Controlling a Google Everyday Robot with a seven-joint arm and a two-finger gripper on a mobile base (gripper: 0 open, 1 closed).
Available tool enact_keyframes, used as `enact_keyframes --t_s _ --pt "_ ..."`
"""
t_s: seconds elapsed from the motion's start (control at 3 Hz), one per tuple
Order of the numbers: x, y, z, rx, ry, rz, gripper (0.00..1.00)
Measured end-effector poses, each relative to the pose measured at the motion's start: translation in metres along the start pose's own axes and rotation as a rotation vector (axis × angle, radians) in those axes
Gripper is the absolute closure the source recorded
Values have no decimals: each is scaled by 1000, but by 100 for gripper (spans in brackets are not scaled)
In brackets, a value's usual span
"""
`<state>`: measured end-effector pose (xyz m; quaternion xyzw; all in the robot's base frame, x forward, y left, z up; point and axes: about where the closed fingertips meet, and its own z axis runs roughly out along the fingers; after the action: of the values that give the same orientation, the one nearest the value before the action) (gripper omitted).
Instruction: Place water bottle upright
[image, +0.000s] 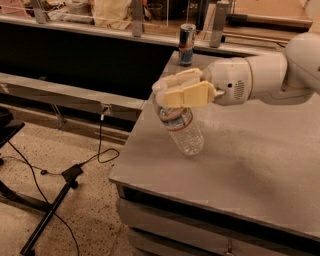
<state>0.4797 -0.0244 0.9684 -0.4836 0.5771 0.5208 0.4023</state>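
The water bottle (183, 131) is clear ribbed plastic with a narrow label band near its top. It hangs tilted, its top toward the upper left and its base toward the lower right, just above the grey table (235, 165). My gripper (175, 92) comes in from the right on a white arm and is shut on the bottle's upper part. Its cream fingers (189, 95) hide the cap. I cannot tell whether the base touches the table.
A blue-and-silver can (186, 44) stands upright at the table's far edge. A counter with clutter runs along the back. The table's left edge drops to a floor with a black stand (50, 210) and cables.
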Motion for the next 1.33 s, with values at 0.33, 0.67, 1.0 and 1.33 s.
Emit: enact_keyframes --t_s 0.33,0.67,1.0,1.33 --pt "-1 0 0 -1 -5 -1 100" --pt "-1 0 0 -1 -5 -1 100" --pt "-1 0 0 -1 -5 -1 100" --pt "-1 0 0 -1 -5 -1 100"
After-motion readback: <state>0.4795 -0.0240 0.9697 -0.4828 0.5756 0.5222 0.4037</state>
